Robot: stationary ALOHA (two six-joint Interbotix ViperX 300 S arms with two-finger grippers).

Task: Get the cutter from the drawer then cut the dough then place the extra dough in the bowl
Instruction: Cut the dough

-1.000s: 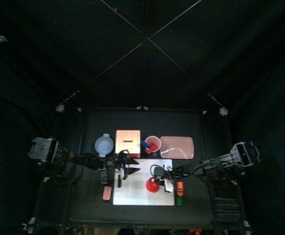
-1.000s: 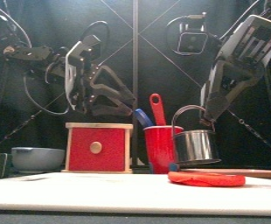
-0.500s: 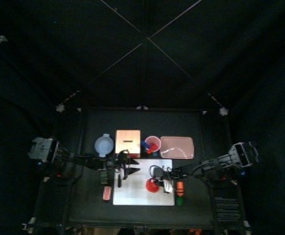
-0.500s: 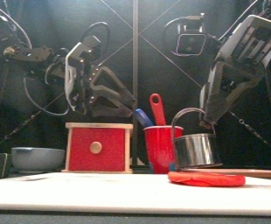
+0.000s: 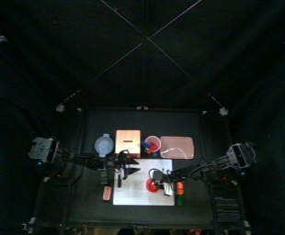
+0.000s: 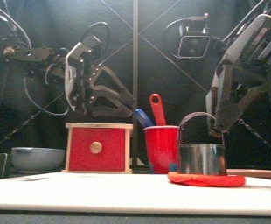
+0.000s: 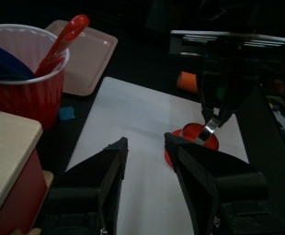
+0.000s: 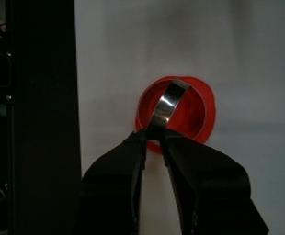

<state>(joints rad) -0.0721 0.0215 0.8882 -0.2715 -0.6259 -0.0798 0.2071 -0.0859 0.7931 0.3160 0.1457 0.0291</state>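
Observation:
The round metal cutter [image 6: 201,159] stands on the flat red dough [image 6: 205,178] at the right of the white cutting board [image 6: 103,194]. My right gripper [image 6: 216,131] is shut on the cutter's wire handle from above. In the right wrist view the cutter [image 8: 170,103] sits flat on the dough [image 8: 197,110], with the right gripper [image 8: 157,139] pinching the handle. My left gripper [image 7: 148,154] is open and holds nothing, above the board's left part near the wooden box [image 6: 98,147]. The blue-grey bowl [image 6: 37,158] sits at the far left.
A red cup [image 6: 162,147] with a blue and a red toy knife stands behind the board beside the box. The pink tray [image 5: 177,146] lies at the back right. An orange and green toy [image 5: 181,190] lies at the board's right edge.
My right gripper has come down and shifted a little right, lowering the cutter from above the dough onto it. The left arm has stayed still.

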